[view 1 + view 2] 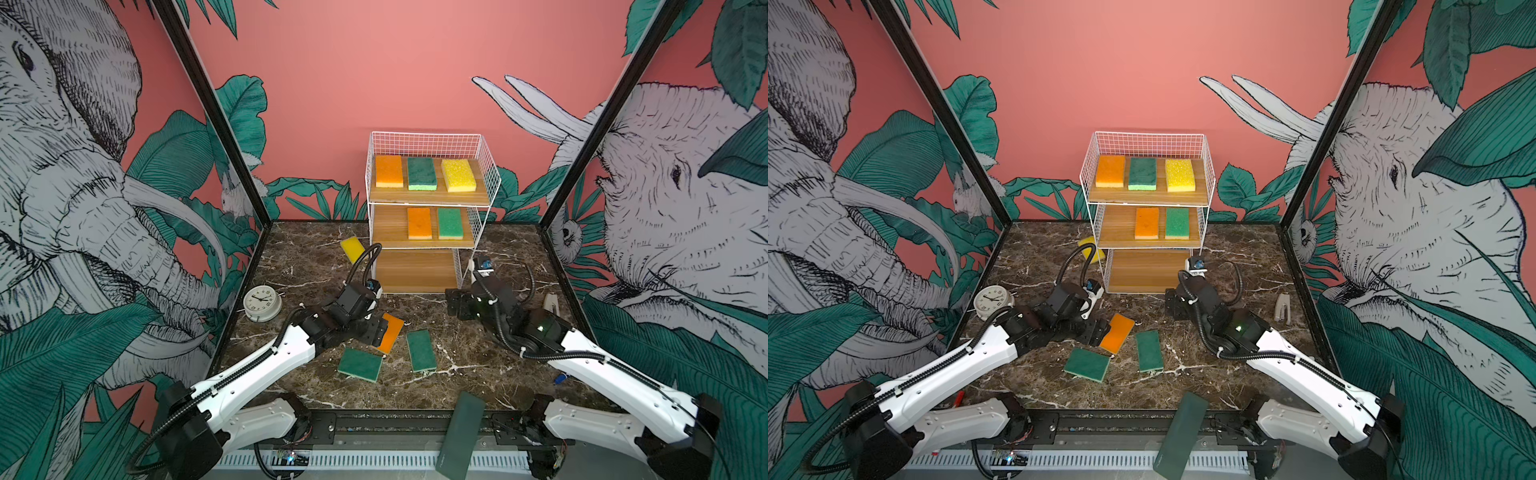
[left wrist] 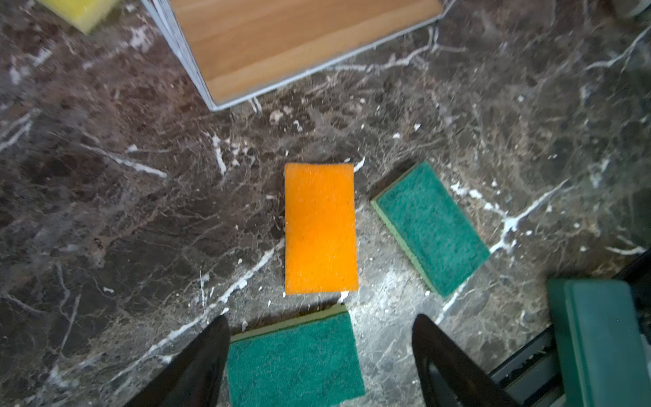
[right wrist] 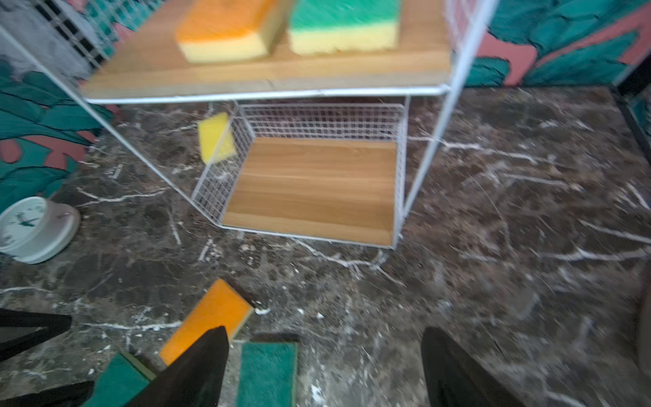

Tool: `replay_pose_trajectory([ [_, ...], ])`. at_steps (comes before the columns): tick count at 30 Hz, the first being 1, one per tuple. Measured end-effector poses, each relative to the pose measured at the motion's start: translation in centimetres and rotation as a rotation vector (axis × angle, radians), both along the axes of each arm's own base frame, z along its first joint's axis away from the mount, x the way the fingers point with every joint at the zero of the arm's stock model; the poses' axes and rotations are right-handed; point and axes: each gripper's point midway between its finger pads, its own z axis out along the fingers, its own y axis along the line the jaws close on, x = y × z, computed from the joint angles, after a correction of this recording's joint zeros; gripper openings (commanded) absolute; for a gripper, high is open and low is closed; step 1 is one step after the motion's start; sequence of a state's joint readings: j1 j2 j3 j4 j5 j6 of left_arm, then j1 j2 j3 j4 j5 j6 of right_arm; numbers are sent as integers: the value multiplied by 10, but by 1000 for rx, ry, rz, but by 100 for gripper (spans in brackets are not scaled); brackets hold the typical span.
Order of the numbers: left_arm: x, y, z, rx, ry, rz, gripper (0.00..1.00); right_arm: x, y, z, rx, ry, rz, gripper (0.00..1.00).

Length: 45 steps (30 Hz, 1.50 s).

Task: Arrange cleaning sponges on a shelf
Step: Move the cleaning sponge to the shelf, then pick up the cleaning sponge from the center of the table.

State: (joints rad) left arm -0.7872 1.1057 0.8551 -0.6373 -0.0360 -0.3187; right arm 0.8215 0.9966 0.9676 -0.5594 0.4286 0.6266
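Near edge: dark grey-green slab (image 1: 461,432) lies tilted over the front lip of the marble table (image 1: 291,266), well apart from the sponges.
Clock (image 1: 262,303): white, round, resting on the table near the left wall.
Loose yellow sponge (image 1: 352,248): on the table, just beside the shelf's left side, partly behind the left arm's cable.
Left gripper (image 2: 320,319): jaws spread wide, nothing held; low over the three loose sponges. In both top views it overlaps the loose orange sponge's left edge; contact cannot be told.
Front green sponge (image 1: 360,364): flat on the table, dark face up, nearest the front; the wrist view shows it beneath the left fingers (image 2: 208,356).
Loose orange sponge (image 1: 394,332): flat on the table, between the two green ones, apart from both.
Right green sponge (image 1: 421,350): flat, dark face up, near the orange one.
Shelf (image 1: 489,174): upright at the back centre of the table.
Top board: top orange sponge (image 1: 389,171), top green sponge (image 1: 422,173), top yellow sponge (image 1: 458,175), side by side with gaps.
Middle board: middle orange sponge (image 1: 419,223), middle green sponge (image 1: 450,223), side by side, toward the right.
Right gripper (image 3: 324,331): jaws wide apart, nothing between them; high over the table before the shelf's right front corner.
Stapler (image 1: 551,305): pale, on the table near the right wall.
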Motion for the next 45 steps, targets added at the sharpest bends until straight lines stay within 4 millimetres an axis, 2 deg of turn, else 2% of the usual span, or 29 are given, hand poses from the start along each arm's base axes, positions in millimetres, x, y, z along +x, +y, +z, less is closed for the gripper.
replay_pose_trajectory([
  [5,-10,7,-20,20,9,-25,83,-25,-64,-25,-16,88,-168,91],
  [8,-12,9,-28,31,17,-36,83,-39,-86,-47,-21,158,-235,91],
  [11,-12,6,-38,43,30,-49,83,-49,-96,-70,-21,233,-275,91],
  [15,-10,5,-52,71,49,-55,83,-57,-98,-89,-11,302,-299,91],
  [23,-5,-2,-70,102,66,-75,84,-58,-96,-102,13,369,-317,91],
  [24,-5,-2,-73,105,71,-76,86,-57,-95,-104,12,377,-317,91],
  [25,-5,-3,-76,110,78,-77,99,-57,-94,-106,11,387,-317,91],
  [26,-5,-4,-80,121,85,-84,100,-56,-93,-108,9,398,-317,91],
  [30,-8,-5,-90,142,113,-88,99,-55,-90,-112,7,418,-312,92],
  [36,-6,-16,-95,128,106,-97,96,-52,-88,-110,29,409,-309,92],
  [45,-14,-25,-120,163,157,-93,93,-53,-88,-106,48,393,-308,93],
])
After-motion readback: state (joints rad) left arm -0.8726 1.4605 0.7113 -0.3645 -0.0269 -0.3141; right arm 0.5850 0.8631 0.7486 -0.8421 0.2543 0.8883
